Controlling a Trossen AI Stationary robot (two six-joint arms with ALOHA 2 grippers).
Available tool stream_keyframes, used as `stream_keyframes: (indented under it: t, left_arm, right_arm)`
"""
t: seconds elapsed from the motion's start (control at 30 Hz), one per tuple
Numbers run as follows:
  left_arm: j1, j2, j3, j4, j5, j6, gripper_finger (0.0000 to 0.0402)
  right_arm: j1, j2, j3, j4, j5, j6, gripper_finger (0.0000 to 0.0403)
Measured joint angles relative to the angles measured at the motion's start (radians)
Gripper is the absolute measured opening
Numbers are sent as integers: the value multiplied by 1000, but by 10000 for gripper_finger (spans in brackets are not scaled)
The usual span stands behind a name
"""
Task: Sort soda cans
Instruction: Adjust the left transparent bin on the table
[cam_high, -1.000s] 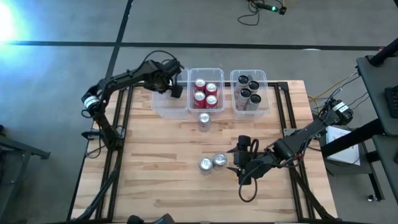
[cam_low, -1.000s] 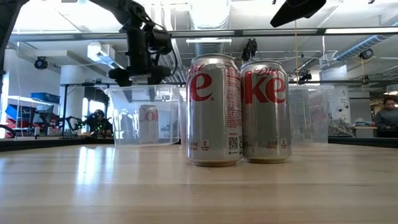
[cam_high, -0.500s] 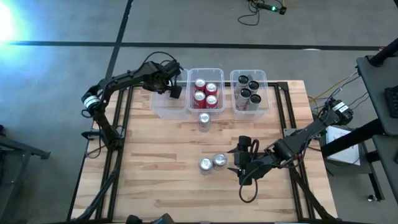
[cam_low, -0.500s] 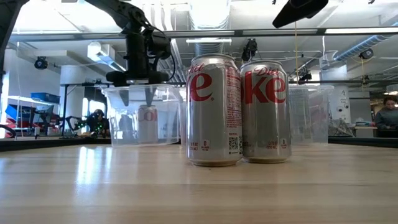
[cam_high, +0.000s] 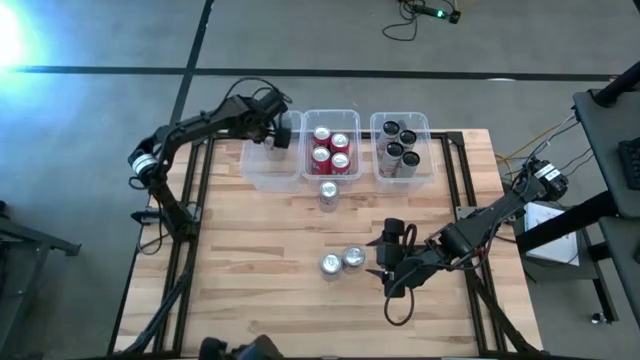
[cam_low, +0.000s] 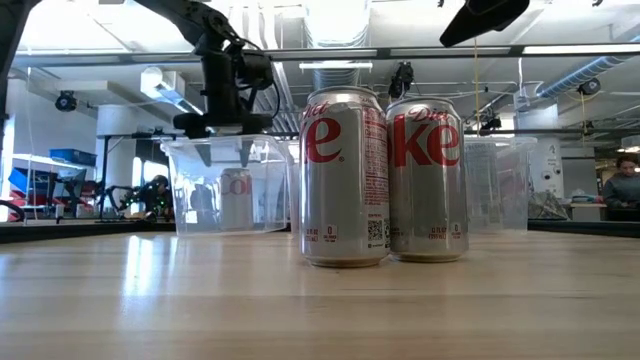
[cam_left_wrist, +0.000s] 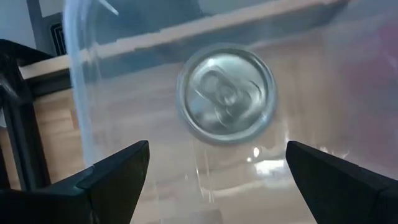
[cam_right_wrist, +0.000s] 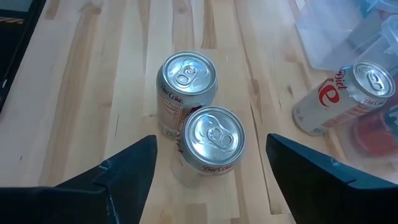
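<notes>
A silver soda can (cam_left_wrist: 225, 99) stands upright inside the left clear bin (cam_high: 272, 170); it also shows through the bin wall as the can (cam_low: 237, 198). My left gripper (cam_high: 277, 133) hangs open above it, fingers either side and apart from it. Two silver cans (cam_high: 330, 264) (cam_high: 353, 257) stand together mid-table. My right gripper (cam_high: 383, 262) sits open just right of them. In the right wrist view the nearer can (cam_right_wrist: 213, 138) lies ahead of the open right gripper (cam_right_wrist: 211, 142), untouched. A third silver can (cam_high: 328, 193) stands in front of the middle bin.
The middle bin (cam_high: 306, 125) holds several red cans (cam_high: 330, 148). The right bin (cam_high: 428, 150) holds several black cans (cam_high: 400, 145). All three bins line the table's far edge. Bare wood lies at the left and near parts of the table.
My left gripper has drawn back a little toward the table's far edge above the left bin. The silver can stays standing in the bin.
</notes>
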Motion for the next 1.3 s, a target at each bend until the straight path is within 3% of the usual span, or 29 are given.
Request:
stream_keyframes:
  t: [1.1,1.3]
  left_arm:
    - [52,-11,2,-41,-19,-15,362]
    - [58,-11,-2,16,-29,-17,362]
  right_arm:
    - [0,0,-9,-6,1,7,312]
    - [0,0,-9,-6,1,10,308]
